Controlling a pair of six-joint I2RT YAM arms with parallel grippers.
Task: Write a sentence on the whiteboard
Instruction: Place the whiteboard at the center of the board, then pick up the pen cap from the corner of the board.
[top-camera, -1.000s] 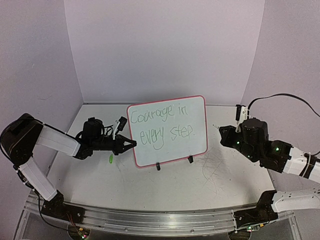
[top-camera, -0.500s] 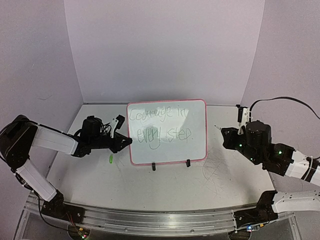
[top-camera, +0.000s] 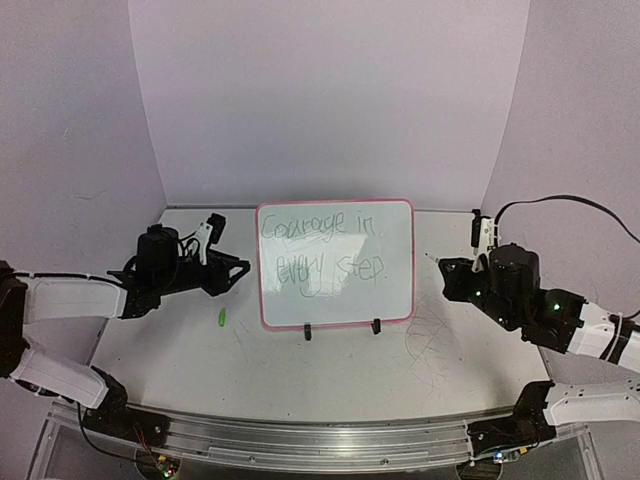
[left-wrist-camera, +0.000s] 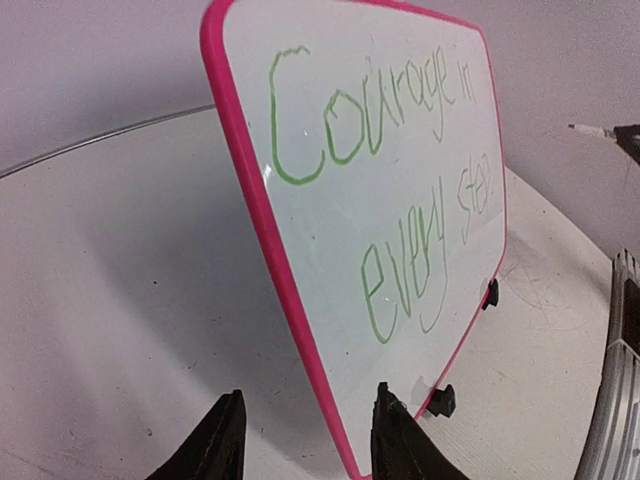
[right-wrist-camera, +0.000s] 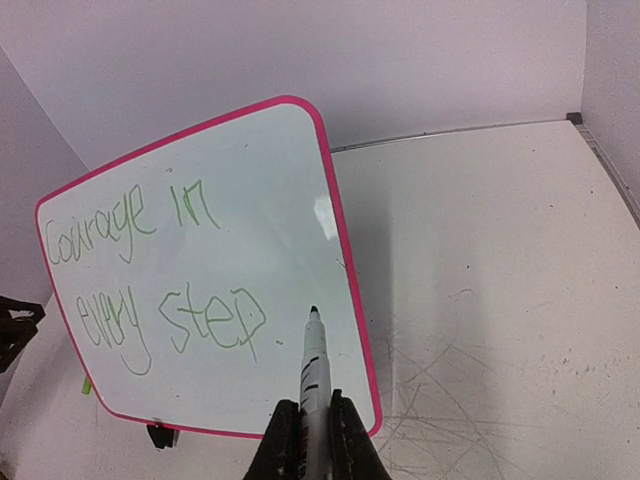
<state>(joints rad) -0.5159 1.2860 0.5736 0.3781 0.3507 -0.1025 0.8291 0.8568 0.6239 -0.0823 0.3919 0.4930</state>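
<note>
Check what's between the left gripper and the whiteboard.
Nothing: top view shows bare table between left gripper and whiteboard; green bit lies off that line.

pink-rimmed whiteboard (top-camera: 340, 305) upright on clip feet, centre of table (top-camera: 200, 350); green sentence (top-camera: 318, 228) "courage in every step.", two lines

left arm (top-camera: 75, 298): white shells on the long links, black joint housings, black block at the wrist with a small white piece on top.
right arm (top-camera: 598, 333): same white and black build, with small green lights on the black housings.
cable (top-camera: 560, 198): thin and black, looping off the right wrist.
left gripper (top-camera: 238, 272): two black fingers with tapered tips.
right gripper (right-wrist-camera: 315, 440): two narrow black fingers.
bases (top-camera: 108, 408): black mounts on a ribbed silver rail (top-camera: 300, 440), with tiny lights below.
</note>
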